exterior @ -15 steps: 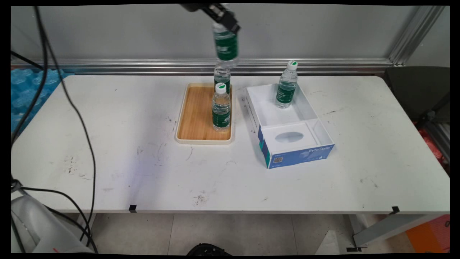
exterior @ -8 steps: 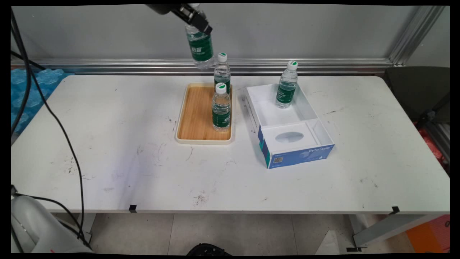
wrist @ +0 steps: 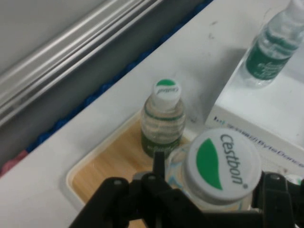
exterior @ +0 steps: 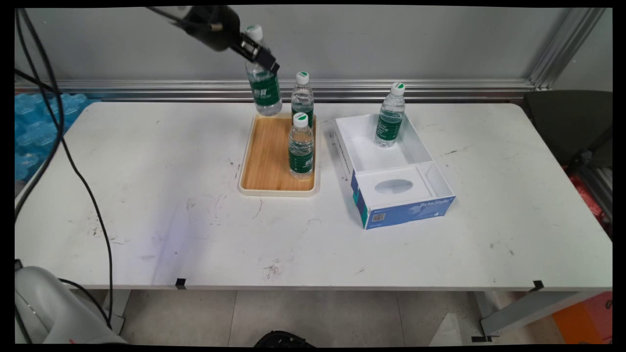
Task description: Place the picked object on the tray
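My gripper [exterior: 259, 55] pinches a water bottle [exterior: 263, 80] just below its white cap [wrist: 222, 165], holding it in the air above the far left corner of the wooden tray [exterior: 268, 156]. At my three o'clock another bottle [exterior: 302, 98] stands on the tray.

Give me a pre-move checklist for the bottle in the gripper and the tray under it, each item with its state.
1. Gripper closed on the held bottle: ok.
2. Held bottle's cap on: ok.
3. Held bottle upright: not ok, slightly tilted.
4. Held bottle over the wooden tray, at its far left corner: ok.
5. Open tray space beside the far bottle and near bottle: ok, left half is bare.
6. Held bottle's base clear of the tray floor: ok.
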Action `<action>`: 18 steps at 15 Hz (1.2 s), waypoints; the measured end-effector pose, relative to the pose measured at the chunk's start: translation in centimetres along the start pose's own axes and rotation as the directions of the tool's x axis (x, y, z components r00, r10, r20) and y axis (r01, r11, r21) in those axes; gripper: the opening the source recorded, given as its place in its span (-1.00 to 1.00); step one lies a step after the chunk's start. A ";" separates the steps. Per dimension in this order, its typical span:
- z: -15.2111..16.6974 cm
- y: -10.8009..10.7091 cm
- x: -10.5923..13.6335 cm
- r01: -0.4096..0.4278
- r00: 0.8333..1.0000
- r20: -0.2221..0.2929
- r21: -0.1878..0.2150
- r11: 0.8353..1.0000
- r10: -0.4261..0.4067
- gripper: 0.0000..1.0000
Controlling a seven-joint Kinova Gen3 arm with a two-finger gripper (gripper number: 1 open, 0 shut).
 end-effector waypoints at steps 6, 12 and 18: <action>3.6 -1.0 -1.5 0.038 0.999 0.031 0.031 0.999 -0.039 -1.00; 7.1 -2.3 -2.8 0.038 0.998 0.055 0.058 0.998 -0.041 -1.00; 10.7 -3.1 -3.4 0.003 0.998 0.058 0.056 0.998 -0.006 -1.00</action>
